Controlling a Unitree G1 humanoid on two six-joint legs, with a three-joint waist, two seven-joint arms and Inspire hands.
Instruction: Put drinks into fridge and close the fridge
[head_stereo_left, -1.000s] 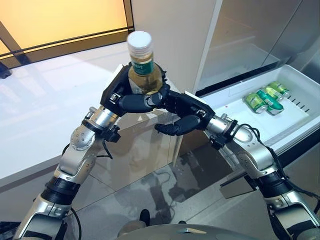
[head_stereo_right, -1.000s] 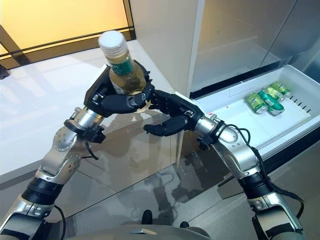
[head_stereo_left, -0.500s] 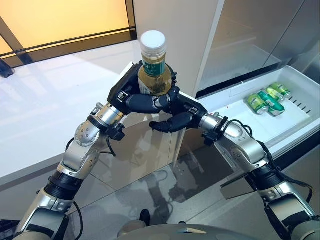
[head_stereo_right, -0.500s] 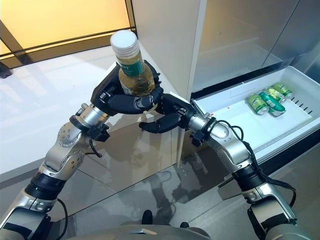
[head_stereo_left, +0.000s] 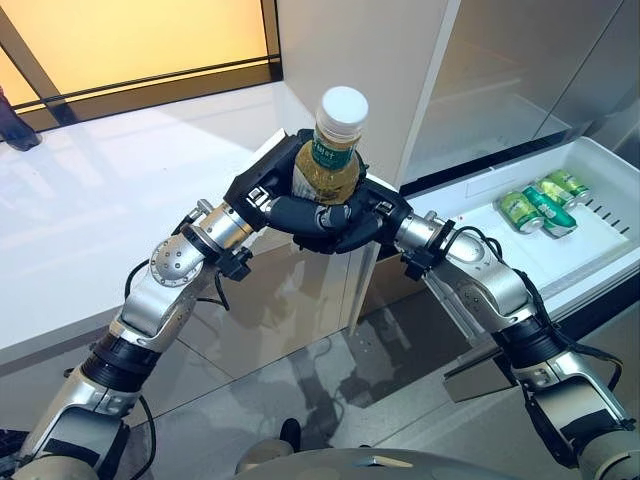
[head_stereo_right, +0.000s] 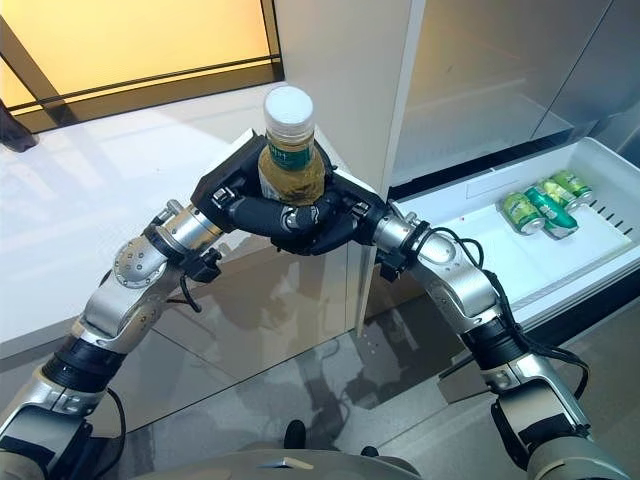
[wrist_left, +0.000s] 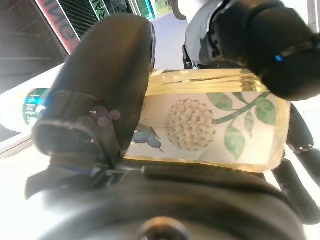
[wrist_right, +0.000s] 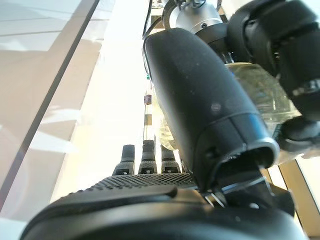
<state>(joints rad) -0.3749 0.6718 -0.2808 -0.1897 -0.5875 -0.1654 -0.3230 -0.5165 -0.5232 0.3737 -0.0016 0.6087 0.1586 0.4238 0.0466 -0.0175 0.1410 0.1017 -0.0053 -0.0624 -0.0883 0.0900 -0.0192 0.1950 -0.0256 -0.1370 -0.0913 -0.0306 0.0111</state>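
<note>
White counter (head_stereo_left: 120, 210); left hand clasps upright floral-label bottle (head_stereo_left: 328, 165), right hand open beside it.

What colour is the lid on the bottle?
White; the bottle's cap shows best in the left eye view.

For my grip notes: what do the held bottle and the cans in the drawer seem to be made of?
The bottle looks like clear glossy plastic: yellow liquid shows through, under a printed label and a white cap. The cans look like metal with shiny green print; this is less sure.

Upright bottle (head_stereo_right: 290, 160) gripped by left hand (head_stereo_right: 250, 205), right hand (head_stereo_right: 335, 215) open beside it — cans (head_stereo_right: 540, 208) in fridge drawer (head_stereo_right: 600, 160).
</note>
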